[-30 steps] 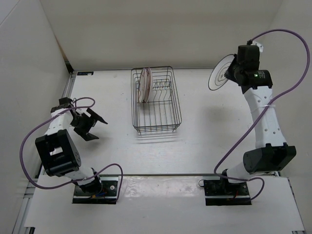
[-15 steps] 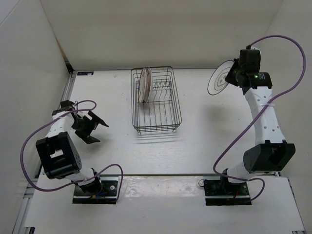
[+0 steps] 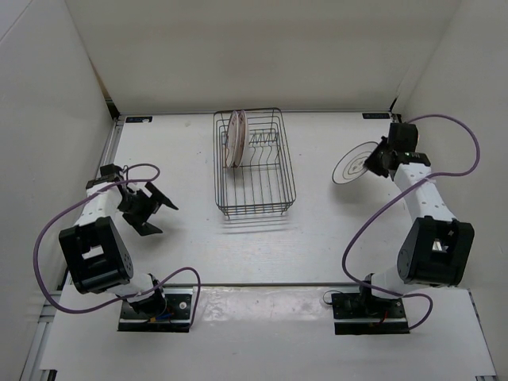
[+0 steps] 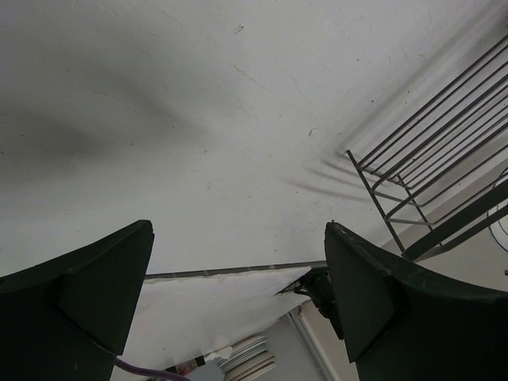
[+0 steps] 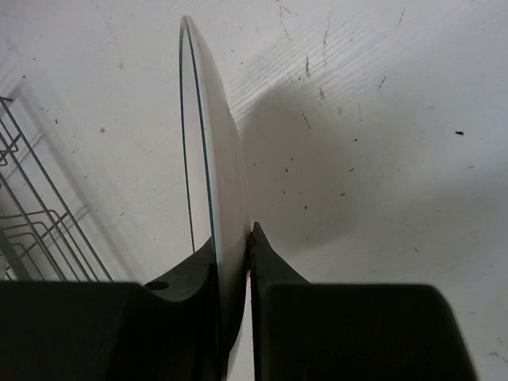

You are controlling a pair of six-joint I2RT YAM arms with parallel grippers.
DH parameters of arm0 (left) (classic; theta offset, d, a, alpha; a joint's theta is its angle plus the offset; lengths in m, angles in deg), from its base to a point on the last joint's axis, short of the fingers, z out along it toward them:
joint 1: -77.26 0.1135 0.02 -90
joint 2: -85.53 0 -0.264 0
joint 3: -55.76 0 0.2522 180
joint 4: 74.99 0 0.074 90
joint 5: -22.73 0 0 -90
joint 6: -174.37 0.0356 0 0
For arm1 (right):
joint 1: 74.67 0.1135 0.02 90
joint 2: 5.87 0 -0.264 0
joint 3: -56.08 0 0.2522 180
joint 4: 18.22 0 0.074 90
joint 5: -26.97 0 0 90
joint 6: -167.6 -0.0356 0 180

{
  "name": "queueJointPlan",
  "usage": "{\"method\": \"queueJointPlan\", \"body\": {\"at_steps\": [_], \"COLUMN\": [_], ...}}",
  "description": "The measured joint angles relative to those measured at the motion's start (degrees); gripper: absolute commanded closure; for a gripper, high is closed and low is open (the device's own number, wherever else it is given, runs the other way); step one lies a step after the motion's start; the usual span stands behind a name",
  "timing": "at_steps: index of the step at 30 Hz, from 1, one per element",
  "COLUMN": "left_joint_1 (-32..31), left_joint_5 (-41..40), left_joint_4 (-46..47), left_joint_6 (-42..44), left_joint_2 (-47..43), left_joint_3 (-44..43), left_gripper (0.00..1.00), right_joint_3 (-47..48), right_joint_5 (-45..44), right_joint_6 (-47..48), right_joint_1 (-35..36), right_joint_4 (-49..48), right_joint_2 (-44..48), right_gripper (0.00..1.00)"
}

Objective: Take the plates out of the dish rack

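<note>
Right gripper (image 3: 379,159): jaws clamped on the rim of the white plate (image 3: 353,164), held on edge over the table (image 3: 333,230), well right of the rack (image 3: 262,184).
Left gripper (image 3: 156,210): jaws wide apart, empty, left of rack.
Pink plates (image 3: 236,139): upright in rack's far left end.

The dish rack (image 3: 255,171) sits central, pink-patterned plates (image 3: 236,140) upright in its 11 o'clock corner. At its 3 o'clock the right gripper (image 3: 376,160) holds a white ringed plate (image 3: 353,164) — the left gripper (image 3: 165,217), fingers spread, sits at 8 o'clock.
</note>
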State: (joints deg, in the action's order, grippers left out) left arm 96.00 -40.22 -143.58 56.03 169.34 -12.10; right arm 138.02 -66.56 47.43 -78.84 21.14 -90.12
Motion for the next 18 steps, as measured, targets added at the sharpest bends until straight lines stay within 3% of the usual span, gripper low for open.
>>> {"method": "queueJointPlan", "body": {"at_steps": [12, 18], "left_joint_1": [-0.1, -0.1], "left_joint_5": [-1.3, -2.0], "left_joint_4": [-0.9, -1.6], "left_joint_6": [2.1, 2.9], "left_joint_2": [-0.4, -0.4], "left_joint_3": [0.5, 0.5], "left_gripper": [0.0, 0.0], "right_joint_3": [-7.8, -10.4], "right_joint_5": [5.6, 7.9], "right_joint_6": [-8.3, -10.7], "right_joint_1": [-4.2, -5.3], "right_joint_4": [-11.8, -12.9], "right_joint_2": [-4.7, -6.7], "right_gripper": [1.0, 1.0]}}
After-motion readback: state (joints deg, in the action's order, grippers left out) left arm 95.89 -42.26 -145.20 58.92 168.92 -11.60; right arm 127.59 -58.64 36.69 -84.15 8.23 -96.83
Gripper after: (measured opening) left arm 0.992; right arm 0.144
